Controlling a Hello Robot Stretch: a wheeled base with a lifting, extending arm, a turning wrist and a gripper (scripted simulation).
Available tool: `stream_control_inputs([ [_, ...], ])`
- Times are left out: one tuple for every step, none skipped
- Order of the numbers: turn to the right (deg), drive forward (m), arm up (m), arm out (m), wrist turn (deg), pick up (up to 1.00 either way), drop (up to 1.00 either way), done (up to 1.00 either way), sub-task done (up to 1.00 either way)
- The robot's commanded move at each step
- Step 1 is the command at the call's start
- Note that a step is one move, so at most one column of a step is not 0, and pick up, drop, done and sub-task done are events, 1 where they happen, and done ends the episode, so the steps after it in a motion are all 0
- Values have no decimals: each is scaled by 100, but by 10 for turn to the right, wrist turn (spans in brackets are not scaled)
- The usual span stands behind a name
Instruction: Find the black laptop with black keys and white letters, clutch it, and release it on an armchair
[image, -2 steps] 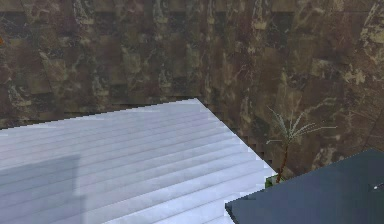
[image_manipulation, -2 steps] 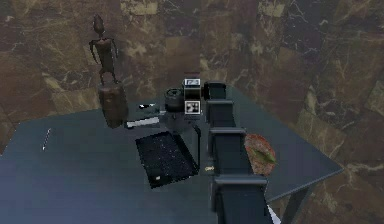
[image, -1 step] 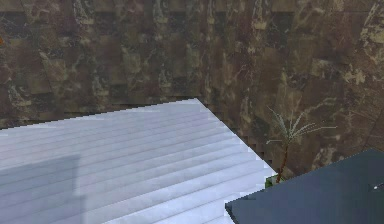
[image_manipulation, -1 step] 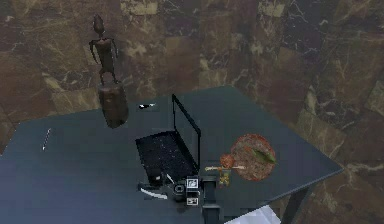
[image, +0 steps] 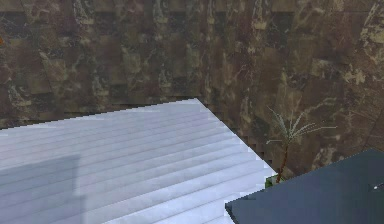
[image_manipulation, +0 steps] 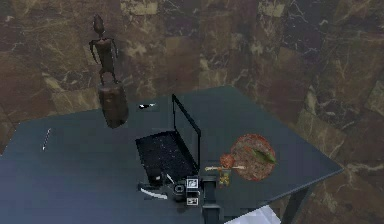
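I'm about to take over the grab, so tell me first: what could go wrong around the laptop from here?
The laptop stands open with its screen upright, so a pull at its near edge, where the gripper is, may fold or tip it. I cannot tell whether the gripper holds anything. The round plate lies close beside the laptop and could be swept off the table. The tall statue farther out could topple if bumped.

- Walls (image: 100, 50): mottled brown, with paler tan blotches all over.
- Floor (image: 120, 160): pale blue-grey boards, striped lengthwise.
- Desk (image_manipulation: 70, 180): dark slate blue, plain.
- Laptop (image_manipulation: 170, 150), mid-desk: black, keys flecked white (letters too small to make out).
- Statue (image_manipulation: 108, 70), by the desk's far edge: dark brown on a reddish-brown base.
- Dish (image_manipulation: 270, 166), beside the laptop: red-orange rim, olive-brown middle.
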Motion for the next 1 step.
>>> stream_control_inputs([
  [0, 0, 10, 0, 0, 0, 0, 0, 0],
])
